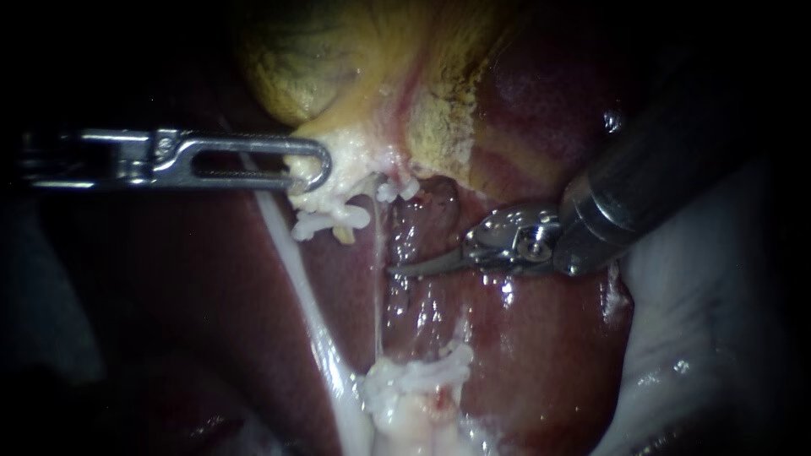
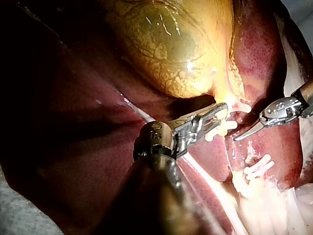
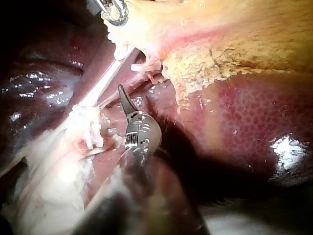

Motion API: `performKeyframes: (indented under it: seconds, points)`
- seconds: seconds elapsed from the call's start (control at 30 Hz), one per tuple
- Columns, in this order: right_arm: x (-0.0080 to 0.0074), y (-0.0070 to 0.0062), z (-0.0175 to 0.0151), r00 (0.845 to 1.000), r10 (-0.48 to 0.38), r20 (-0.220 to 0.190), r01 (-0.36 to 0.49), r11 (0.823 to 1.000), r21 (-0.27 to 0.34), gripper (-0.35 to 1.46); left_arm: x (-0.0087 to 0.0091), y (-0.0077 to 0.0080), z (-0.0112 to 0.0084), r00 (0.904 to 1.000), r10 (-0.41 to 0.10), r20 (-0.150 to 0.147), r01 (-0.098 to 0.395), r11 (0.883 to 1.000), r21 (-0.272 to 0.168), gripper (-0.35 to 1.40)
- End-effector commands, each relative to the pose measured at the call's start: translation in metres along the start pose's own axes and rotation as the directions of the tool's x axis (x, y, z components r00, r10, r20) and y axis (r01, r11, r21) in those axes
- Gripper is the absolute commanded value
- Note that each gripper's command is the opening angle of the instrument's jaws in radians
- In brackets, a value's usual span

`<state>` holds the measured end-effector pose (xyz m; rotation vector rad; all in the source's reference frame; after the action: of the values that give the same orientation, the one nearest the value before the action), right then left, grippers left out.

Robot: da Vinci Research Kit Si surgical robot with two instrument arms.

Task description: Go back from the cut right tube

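My left instrument (image 1: 308, 169) reaches in from the left, its slotted jaws shut on the pale tissue at the neck of the yellow-green gallbladder (image 1: 312, 67). The right tube is cut. Its upper stump (image 1: 397, 190) hangs under the neck beside white clips (image 1: 331, 221), and its lower stump (image 1: 422, 376) also carries clips. A thin strand (image 1: 376, 279) still runs between the two. My right instrument (image 1: 404, 271) has curved blades lying shut, tip just right of that strand in the gap. The left wrist view shows the blades (image 2: 240, 137) between the two clip groups.
A white band runs diagonally from behind my left instrument down past the left of the lower clips. Dark red liver (image 1: 541, 338) lies under and around the blades. Pale fatty tissue (image 1: 710, 287) borders the right side. In the right wrist view my left instrument (image 3: 115, 11) holds the neck ahead of the blades.
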<state>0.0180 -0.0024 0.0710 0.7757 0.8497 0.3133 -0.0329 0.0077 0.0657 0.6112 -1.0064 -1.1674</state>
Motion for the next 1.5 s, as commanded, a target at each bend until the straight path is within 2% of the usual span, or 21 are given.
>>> performKeyframes:
  seconds: [0.03,0.17,0.2,0.3,0.37,0.4,0.63,0.7,0.8,0.87,1.03,1.13,1.2,1.3,1.5]
  points:
    - [0.0000,0.0000,0.0000,1.000,0.000,0.000,0.000,1.000,0.000,-0.35,0.0000,0.0000,0.0000,1.0000,0.000,0.000,0.000,1.000,0.000,-0.35]
    - [-0.0001,-0.0001,-0.0001,1.000,0.008,0.001,-0.008,1.000,0.004,-0.35,0.0000,0.0002,0.0000,1.0000,0.001,-0.001,-0.001,1.000,0.001,-0.35]
    - [-0.0002,-0.0001,-0.0002,1.000,0.007,-0.014,-0.006,1.000,0.007,-0.28,0.0000,0.0002,0.0000,1.0000,0.001,-0.001,-0.001,1.000,0.001,-0.35]
    - [-0.0003,-0.0002,-0.0003,0.996,-0.001,-0.085,0.000,1.000,-0.008,0.86,0.0000,0.0002,0.0000,1.0000,0.001,-0.001,-0.001,1.000,0.001,-0.35]
    - [-0.0002,-0.0002,-0.0002,0.995,-0.002,-0.102,0.001,1.000,-0.006,1.14,0.0000,0.0002,0.0000,1.0000,0.001,-0.001,-0.001,1.000,0.001,-0.35]
    - [-0.0002,-0.0003,-0.0001,0.995,-0.002,-0.102,0.002,1.000,-0.006,1.19,0.0000,0.0002,0.0000,1.0000,0.001,-0.001,-0.001,1.000,0.001,-0.35]
    - [-0.0004,-0.0007,-0.0003,0.993,-0.006,-0.120,0.005,1.000,-0.007,1.33,-0.0001,0.0003,-0.0001,1.0000,0.001,-0.001,-0.001,1.000,0.002,-0.35]
    - [-0.0003,-0.0009,-0.0006,0.991,-0.047,-0.127,0.040,0.997,-0.059,1.43,-0.0001,0.0004,-0.0001,1.0000,0.001,-0.002,-0.001,1.000,0.002,-0.35]
    - [-0.0005,-0.0012,-0.0018,0.982,-0.144,-0.121,0.132,0.986,-0.106,1.43,0.0000,0.0004,-0.0002,1.0000,0.001,-0.002,-0.001,1.000,0.002,-0.35]
    - [-0.0006,-0.0014,-0.0031,0.969,-0.222,-0.111,0.204,0.967,-0.152,1.45,0.0000,0.0004,-0.0002,1.0000,0.001,0.000,-0.001,1.000,0.000,-0.35]
    - [-0.0005,-0.0013,-0.0068,0.947,-0.310,-0.086,0.283,0.930,-0.237,1.45,-0.0001,0.0006,-0.0002,1.0000,0.001,-0.001,-0.001,1.000,0.000,-0.35]
    - [-0.0004,-0.0013,-0.0088,0.940,-0.328,-0.097,0.293,0.917,-0.270,1.45,-0.0001,0.0007,-0.0001,1.0000,0.002,0.000,-0.002,1.000,0.000,-0.35]
    - [-0.0004,-0.0012,-0.0099,0.933,-0.349,-0.088,0.310,0.904,-0.293,1.45,-0.0001,0.0009,0.0000,1.0000,0.002,0.000,-0.002,1.000,0.000,-0.35]
    - [-0.0004,-0.0012,-0.0110,0.932,-0.354,-0.079,0.314,0.896,-0.314,1.45,0.0000,0.0013,0.0002,1.0000,0.003,0.000,-0.003,1.000,0.000,-0.35]
    - [-0.0008,-0.0014,-0.0118,0.931,-0.358,-0.073,0.318,0.891,-0.323,1.45,0.0002,0.0018,0.0010,1.0000,0.006,0.002,-0.006,1.000,-0.002,-0.35]
